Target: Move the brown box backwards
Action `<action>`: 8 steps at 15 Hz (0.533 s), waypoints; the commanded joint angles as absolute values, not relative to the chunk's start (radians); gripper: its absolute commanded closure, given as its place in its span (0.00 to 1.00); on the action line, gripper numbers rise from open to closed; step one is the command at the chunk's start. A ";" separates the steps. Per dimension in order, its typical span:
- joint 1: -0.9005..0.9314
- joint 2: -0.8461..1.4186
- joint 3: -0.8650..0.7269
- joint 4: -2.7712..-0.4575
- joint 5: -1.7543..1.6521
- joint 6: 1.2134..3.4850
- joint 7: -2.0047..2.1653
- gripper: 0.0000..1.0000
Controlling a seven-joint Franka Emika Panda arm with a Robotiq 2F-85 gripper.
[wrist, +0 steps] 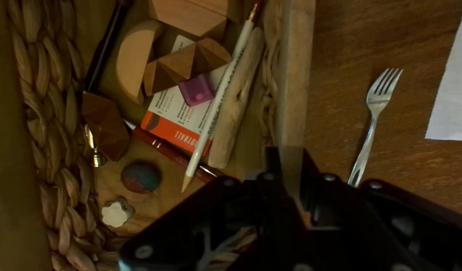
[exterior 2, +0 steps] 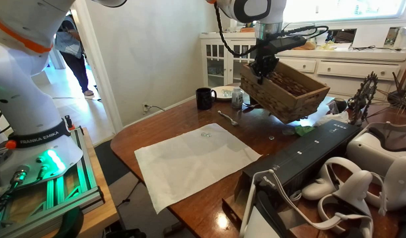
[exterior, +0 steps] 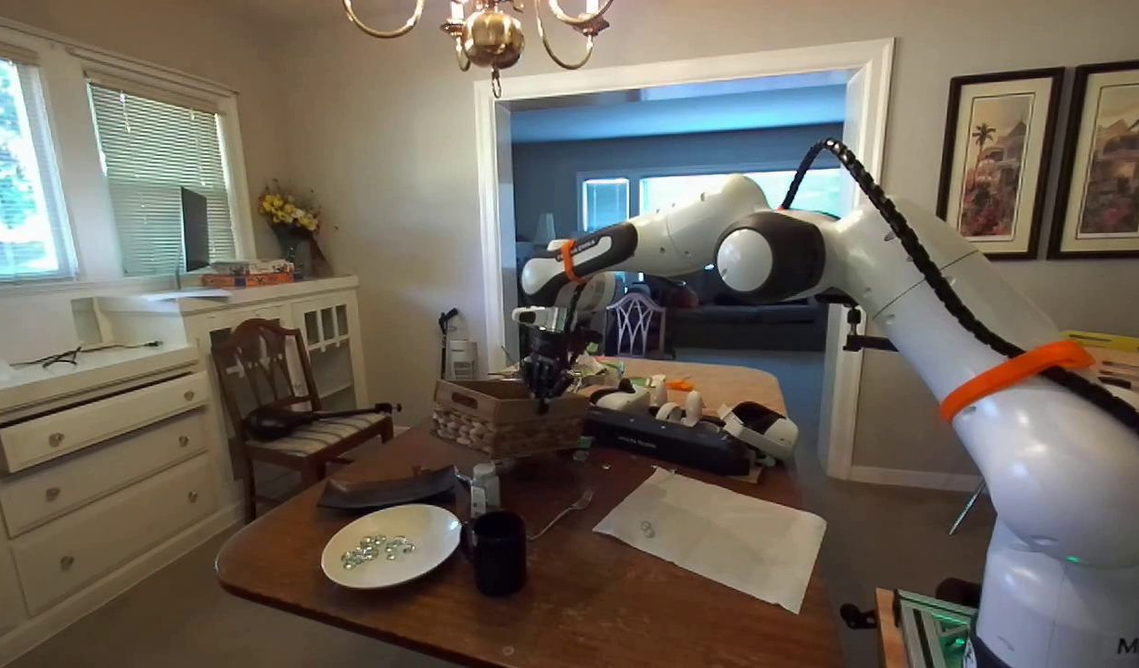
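Note:
The brown box [exterior: 495, 429] is an open-topped basket with woven walls and a wooden rim. In an exterior view the box [exterior 2: 279, 96] hangs tilted above the table, with the end away from the gripper lower. My gripper [exterior 2: 261, 76] is shut on one wall of it, one finger inside and one outside; the gripper [exterior: 544, 394] also shows at the box's near side. In the wrist view the box's rim [wrist: 297, 75] runs between the fingers [wrist: 289, 165]. Inside lie wooden blocks, a white pencil [wrist: 223, 90], a red pen, a card and other small items.
Near the box stand a dark mug [exterior 2: 204, 99], a bottle [exterior 2: 236, 98], a white plate [exterior: 440, 555] with glass beads and a black tray [exterior: 393, 490]. A fork [wrist: 374, 107] and white paper [exterior 2: 196, 172] lie on the table. A long black box [exterior 2: 299, 158] and VR headsets [exterior 2: 371, 148] lie beside.

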State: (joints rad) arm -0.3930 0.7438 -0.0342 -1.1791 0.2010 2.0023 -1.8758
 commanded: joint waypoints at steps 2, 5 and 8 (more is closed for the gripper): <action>-0.393 0.748 -0.078 -1.167 0.173 1.944 -1.832 0.96; -0.391 0.765 -0.106 -1.168 0.177 1.948 -1.789 0.96; -0.384 0.764 -0.133 -1.180 0.174 1.955 -1.709 0.96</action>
